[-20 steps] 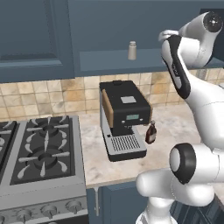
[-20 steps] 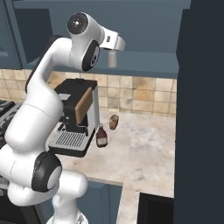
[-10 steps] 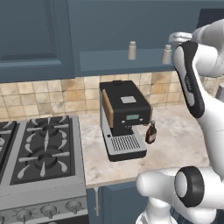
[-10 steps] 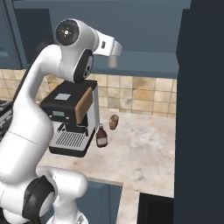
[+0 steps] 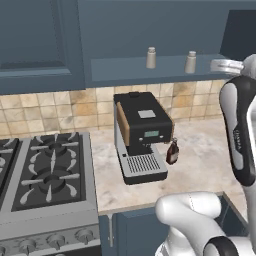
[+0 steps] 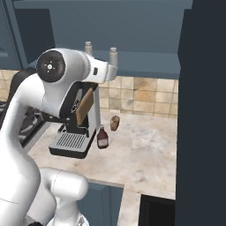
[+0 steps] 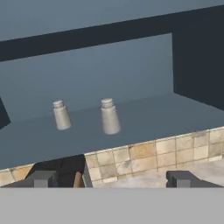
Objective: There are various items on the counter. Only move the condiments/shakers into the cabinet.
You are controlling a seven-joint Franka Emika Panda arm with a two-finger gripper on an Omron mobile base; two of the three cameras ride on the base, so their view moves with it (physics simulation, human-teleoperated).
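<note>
Two small pale grey-white cylindrical shakers with rounded tops, the left shaker (image 7: 61, 115) and the right shaker (image 7: 110, 116), stand upright and apart on the long flat shelf floor of the dark blue-grey wall cabinet (image 7: 175, 111), in the middle left of the hand view. And the two-finger gripper (image 7: 113, 178) sits at the bottom of that frame with its fingers wide apart and nothing between them, level with the shelf edge. Down on the beige marbled stone desk (image 5: 200, 160), centre right of the left base view, the small dark brown-red bottle with a narrow neck (image 5: 172, 152) waits, touching or just beside the front corner of the big black-and-silver coffee machine (image 5: 142, 135). That looks like one of the condiments left to go up. It should be light and rigid, probably smooth and a bit slippery, and top-heavy enough to tip if nudged. Best hold, I'd say: across the wider body below the neck, coming in from the open side away from the machine. A little brown object (image 6: 114, 123) lies behind it on the stone.
</note>
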